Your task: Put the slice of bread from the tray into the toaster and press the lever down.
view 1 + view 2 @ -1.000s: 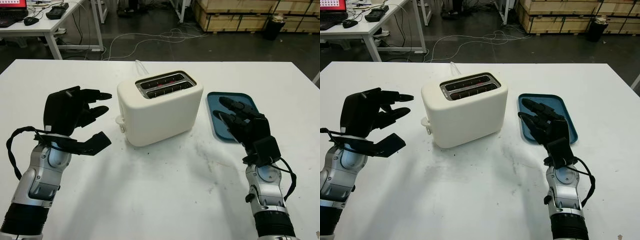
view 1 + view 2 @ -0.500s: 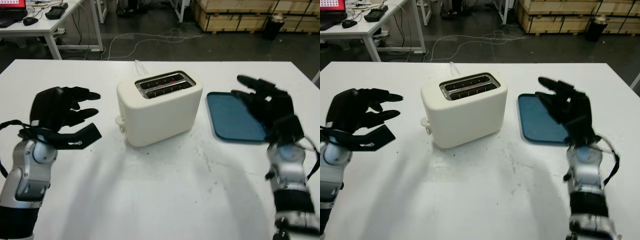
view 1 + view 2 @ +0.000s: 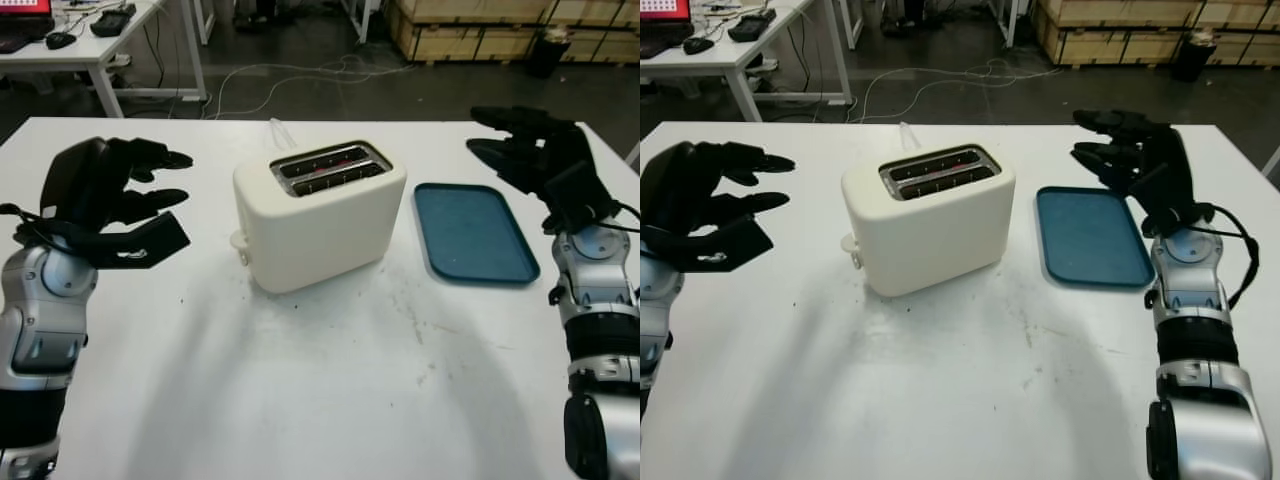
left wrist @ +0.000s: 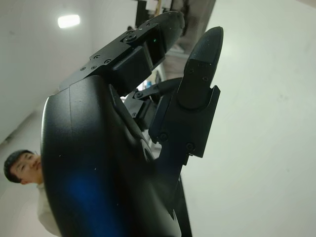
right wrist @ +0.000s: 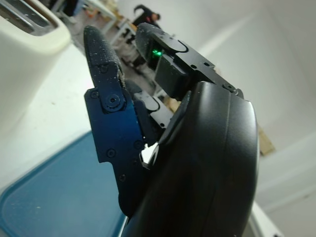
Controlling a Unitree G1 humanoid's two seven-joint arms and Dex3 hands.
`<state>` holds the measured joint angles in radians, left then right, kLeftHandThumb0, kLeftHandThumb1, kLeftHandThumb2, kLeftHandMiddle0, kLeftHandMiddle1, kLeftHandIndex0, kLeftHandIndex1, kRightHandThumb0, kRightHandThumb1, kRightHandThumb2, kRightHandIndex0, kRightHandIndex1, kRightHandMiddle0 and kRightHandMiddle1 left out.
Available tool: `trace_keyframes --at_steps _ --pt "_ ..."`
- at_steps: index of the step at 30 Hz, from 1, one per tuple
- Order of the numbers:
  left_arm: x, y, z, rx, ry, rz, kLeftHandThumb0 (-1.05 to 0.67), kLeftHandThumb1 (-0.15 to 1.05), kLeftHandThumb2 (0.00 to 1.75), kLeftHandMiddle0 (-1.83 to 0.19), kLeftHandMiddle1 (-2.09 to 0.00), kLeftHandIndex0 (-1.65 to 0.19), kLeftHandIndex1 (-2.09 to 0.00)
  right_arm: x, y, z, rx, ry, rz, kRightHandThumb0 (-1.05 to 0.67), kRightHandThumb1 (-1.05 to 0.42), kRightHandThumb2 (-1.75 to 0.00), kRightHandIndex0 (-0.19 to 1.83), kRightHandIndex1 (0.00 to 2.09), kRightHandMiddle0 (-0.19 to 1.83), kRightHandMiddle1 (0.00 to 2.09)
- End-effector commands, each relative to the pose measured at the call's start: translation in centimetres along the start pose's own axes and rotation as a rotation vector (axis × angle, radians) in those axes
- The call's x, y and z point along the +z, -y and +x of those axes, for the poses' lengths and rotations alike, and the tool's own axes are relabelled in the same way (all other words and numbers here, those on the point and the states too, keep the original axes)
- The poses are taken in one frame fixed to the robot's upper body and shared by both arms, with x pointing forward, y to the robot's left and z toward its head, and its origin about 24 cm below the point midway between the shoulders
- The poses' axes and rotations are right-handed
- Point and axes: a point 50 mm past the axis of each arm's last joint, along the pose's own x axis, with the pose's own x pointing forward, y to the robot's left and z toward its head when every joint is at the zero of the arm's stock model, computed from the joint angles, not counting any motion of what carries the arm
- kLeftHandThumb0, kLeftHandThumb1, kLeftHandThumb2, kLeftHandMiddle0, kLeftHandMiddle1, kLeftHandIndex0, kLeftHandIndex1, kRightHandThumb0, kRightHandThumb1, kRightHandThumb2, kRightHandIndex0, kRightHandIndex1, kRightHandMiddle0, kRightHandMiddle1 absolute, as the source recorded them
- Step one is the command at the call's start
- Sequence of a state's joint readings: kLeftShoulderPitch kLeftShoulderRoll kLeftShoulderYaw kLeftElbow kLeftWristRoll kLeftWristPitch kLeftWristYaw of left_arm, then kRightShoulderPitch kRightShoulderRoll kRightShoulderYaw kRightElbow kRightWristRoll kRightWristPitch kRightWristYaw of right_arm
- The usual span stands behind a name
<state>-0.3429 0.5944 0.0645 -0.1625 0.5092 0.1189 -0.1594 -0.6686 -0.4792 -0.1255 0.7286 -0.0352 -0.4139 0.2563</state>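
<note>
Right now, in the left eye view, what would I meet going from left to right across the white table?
Left hand → toaster → blue tray → right hand, raised beyond the tray's far right corner.

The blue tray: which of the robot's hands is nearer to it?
Right. The right hand is raised above the far right corner of the tray; the left hand is raised beyond the toaster, on its other side.

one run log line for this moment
left hand: open, raised left of toaster | right hand: open, above tray's far right corner | tray: no bread
</note>
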Motion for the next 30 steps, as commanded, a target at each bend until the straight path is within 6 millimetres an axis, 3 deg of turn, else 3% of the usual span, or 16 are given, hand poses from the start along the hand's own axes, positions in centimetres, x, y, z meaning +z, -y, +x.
trace_keyframes --at_steps 1,9,22,30 --pt "0.1 -0.4 0.6 -0.029 0.004 0.028 -0.51 0.84 0.00 -0.73 -0.89 -1.05 -0.02 0.3 0.1 0.6 0.026 0.002 -0.044 -0.65 -0.87 0.00 0.93 0.00 0.85 0.00" --pt "0.5 -0.7 1.8 -0.137 0.012 0.109 -0.49 0.83 0.00 -0.80 -0.81 -1.07 -0.03 0.7 -0.1 0.9 0.060 -0.020 -0.101 -0.64 -0.86 0.00 0.92 0.01 0.83 0.00" --pt "0.8 -0.3 2.4 -0.190 0.034 0.115 -0.47 0.81 0.00 -0.73 -1.01 -1.08 -0.04 1.2 0.0 1.2 0.074 -0.015 -0.153 -0.62 -0.87 0.00 0.93 0.01 0.82 0.00" --pt "1.0 0.2 2.3 -0.208 0.069 0.112 -0.48 0.81 0.00 -0.72 -0.99 -1.06 -0.02 1.3 0.0 1.2 0.074 -0.021 -0.142 -0.62 -0.88 0.00 0.93 0.00 0.82 0.00"
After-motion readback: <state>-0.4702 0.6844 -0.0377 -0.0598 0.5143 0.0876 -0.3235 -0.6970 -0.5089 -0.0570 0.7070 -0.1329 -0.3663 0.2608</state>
